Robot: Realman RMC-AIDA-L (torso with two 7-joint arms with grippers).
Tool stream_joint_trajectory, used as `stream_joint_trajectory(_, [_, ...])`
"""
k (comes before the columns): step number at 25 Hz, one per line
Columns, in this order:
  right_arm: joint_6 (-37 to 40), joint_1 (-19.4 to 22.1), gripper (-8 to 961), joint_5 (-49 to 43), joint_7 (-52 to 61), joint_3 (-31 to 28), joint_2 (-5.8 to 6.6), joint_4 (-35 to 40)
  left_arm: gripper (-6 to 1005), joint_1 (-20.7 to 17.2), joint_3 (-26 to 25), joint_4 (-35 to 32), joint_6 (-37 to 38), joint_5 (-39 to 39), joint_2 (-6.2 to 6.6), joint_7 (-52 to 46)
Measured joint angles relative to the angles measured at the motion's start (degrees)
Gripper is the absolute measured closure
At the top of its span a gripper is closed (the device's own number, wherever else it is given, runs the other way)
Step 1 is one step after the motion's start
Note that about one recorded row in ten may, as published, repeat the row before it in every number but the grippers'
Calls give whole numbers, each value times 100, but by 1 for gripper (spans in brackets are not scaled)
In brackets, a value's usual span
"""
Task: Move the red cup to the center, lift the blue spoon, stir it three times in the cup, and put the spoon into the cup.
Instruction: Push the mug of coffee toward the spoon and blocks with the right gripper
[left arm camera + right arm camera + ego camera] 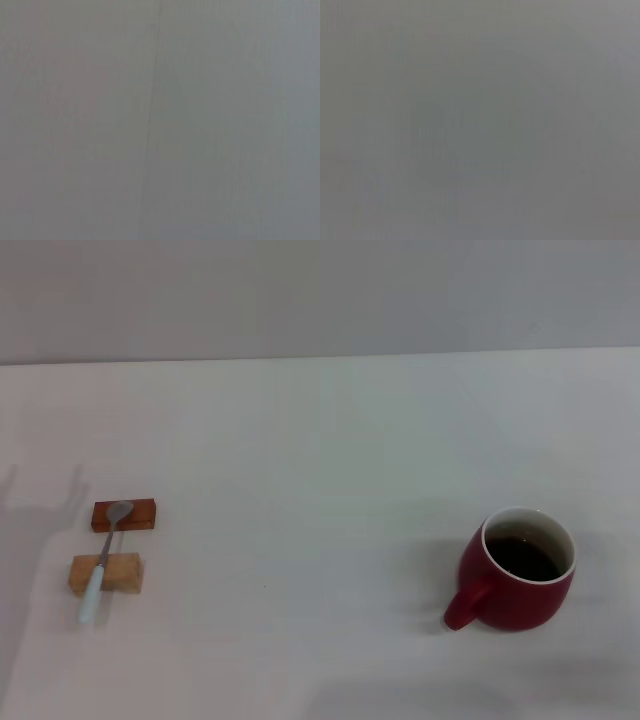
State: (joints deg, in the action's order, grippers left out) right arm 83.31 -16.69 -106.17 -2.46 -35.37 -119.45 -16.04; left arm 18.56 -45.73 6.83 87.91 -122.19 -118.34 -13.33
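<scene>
Head view: neither arm nor gripper appears anywhere in frame, so whether either pincer is open or closed cannot be told. Both wrist views show only a flat grey field; the left wrist view carries one thin, faint line running from top to bottom near its middle, and the right wrist view shows nothing that can be made out. No fingers in either.

Red cup (520,571): lower right of the frame, upright on the tabletop, loop handle pointing toward the lower left. White rim and inner wall; dark liquid inside, level below the rim. Depth of the liquid not readable.

Blue spoon (103,560): lower left of the frame, well apart from the cup. It lies across two small blocks: grey bowl resting on the dark reddish-brown block (124,515), handle crossing the pale tan block (106,574), pale blue end overhanging toward the bottom edge. Whether the handle tip touches the table cannot be told.

Center (320,540): plain white tabletop between the spoon and cup.

Surface: white table (300,420), matte, with soft shadows at the far left edge and beside the cup. Behind it, a plain grey wall (320,290) fills the top of the frame.
</scene>
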Motion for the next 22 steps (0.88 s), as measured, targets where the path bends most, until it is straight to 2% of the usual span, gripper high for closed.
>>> stream_joint_trajectory(8, [-195, -127, 287, 23, 0, 4, 4, 12, 140, -29, 3, 3, -345, 21, -4, -4])
stream_joint_trajectory(15, [-195, -277, 287, 23, 0, -30, 14, 41, 139, -58, 7, 122, -333, -1, -4, -9])
stream_joint_trajectory(22, [-199, -406, 286, 47, 0, -45, 18, 78, 139, 26, 38, 97, -356, -6, 53, -450])
